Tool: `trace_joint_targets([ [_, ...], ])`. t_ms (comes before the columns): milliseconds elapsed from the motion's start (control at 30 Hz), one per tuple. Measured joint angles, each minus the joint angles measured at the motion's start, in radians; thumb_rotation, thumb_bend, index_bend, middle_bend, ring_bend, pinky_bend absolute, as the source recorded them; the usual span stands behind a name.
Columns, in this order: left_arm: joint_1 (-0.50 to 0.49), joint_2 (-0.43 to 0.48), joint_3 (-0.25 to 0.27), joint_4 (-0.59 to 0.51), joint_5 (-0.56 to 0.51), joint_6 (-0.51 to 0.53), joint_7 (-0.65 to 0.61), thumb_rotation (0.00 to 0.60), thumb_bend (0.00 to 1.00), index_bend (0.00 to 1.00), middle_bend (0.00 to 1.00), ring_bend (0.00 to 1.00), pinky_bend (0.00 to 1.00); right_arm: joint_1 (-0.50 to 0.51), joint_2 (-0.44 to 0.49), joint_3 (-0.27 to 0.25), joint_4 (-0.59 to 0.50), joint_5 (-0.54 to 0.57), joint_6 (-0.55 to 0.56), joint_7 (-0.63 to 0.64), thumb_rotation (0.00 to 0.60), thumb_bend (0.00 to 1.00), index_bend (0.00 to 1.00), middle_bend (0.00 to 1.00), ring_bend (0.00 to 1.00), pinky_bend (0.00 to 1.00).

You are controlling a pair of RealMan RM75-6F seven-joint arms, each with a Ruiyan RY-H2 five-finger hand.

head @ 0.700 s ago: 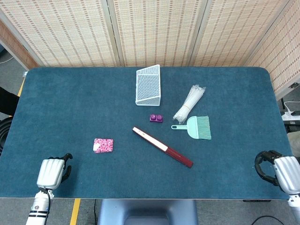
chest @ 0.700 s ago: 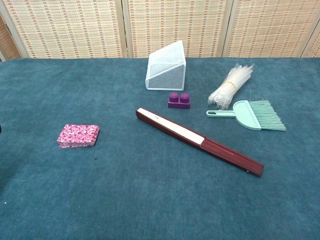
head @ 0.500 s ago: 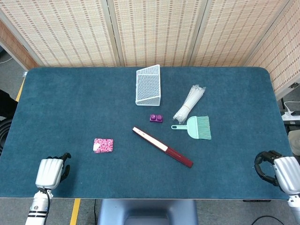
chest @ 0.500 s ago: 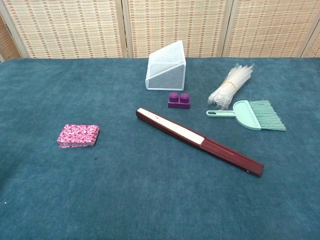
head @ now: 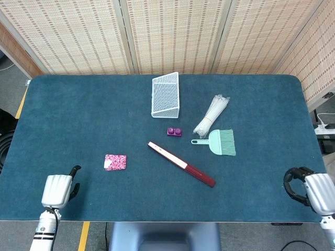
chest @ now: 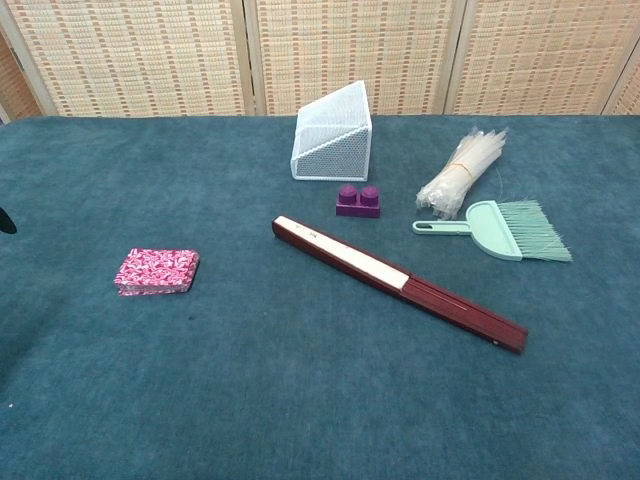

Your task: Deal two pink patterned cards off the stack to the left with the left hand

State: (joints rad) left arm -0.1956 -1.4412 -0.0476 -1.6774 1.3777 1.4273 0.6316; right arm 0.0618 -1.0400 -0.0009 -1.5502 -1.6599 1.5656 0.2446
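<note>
Head view: the left hand (head: 56, 191) is hovering at the near edge of the desk (head: 78, 115), holding nothing, its fingers curled loosely under the palm with one dark fingertip sticking out toward the stack. The stack of pink patterned cards (head: 115, 162) is lying flat to the right of that hand and a little ahead of it, untouched and squared up, with no card yet dealt off. Compared with half a second ago, the left hand is sitting slightly nearer the stack, and a dark fingertip is now poking into the left edge of the chest view where none showed before; nothing on the desk has shifted. That reads as the reach only just beginning, so the whole deal is still ahead. Far across the desk, the right hand (head: 314, 192) is resting with fingers curled in on nothing. Beyond the cards, a closed folding fan (head: 181, 164) is lying well clear of the reach.
</note>
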Motion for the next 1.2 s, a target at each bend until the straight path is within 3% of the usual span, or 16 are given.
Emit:
trace_joint_targets([
  [300, -0.042, -0.048, -0.03, -0.04, -0.047, -0.034, 0.136, 0.6, 0.32, 0.23, 1.0, 1.0, 1.0, -0.01, 0.005, -0.012, 0.029, -0.028, 0.029, 0.048, 0.6, 0.37, 0.66, 0.58, 0.52, 0.8],
  [533, -0.1, -0.133, -0.1, -0.035, -0.208, -0.083, 0.217, 0.6, 0.34, 0.25, 1.0, 1.0, 1.0, -0.004, 0.009, -0.008, 0.019, -0.014, 0.011, 0.035, 0.6, 0.37, 0.66, 0.58, 0.52, 0.8],
  [833, -0.184, -0.278, -0.178, 0.061, -0.39, -0.09, 0.336, 0.6, 0.34, 0.23, 1.0, 1.0, 1.0, 0.0, 0.015, -0.009, 0.01, -0.013, 0.004, 0.034, 0.6, 0.37, 0.66, 0.58, 0.52, 0.8],
  [1200, -0.268, -0.387, -0.22, 0.187, -0.504, -0.095, 0.376, 0.6, 0.34, 0.23, 1.0, 1.0, 1.0, 0.001, 0.021, -0.004, 0.007, -0.005, 0.004, 0.048, 0.6, 0.37, 0.66, 0.58, 0.52, 0.8],
])
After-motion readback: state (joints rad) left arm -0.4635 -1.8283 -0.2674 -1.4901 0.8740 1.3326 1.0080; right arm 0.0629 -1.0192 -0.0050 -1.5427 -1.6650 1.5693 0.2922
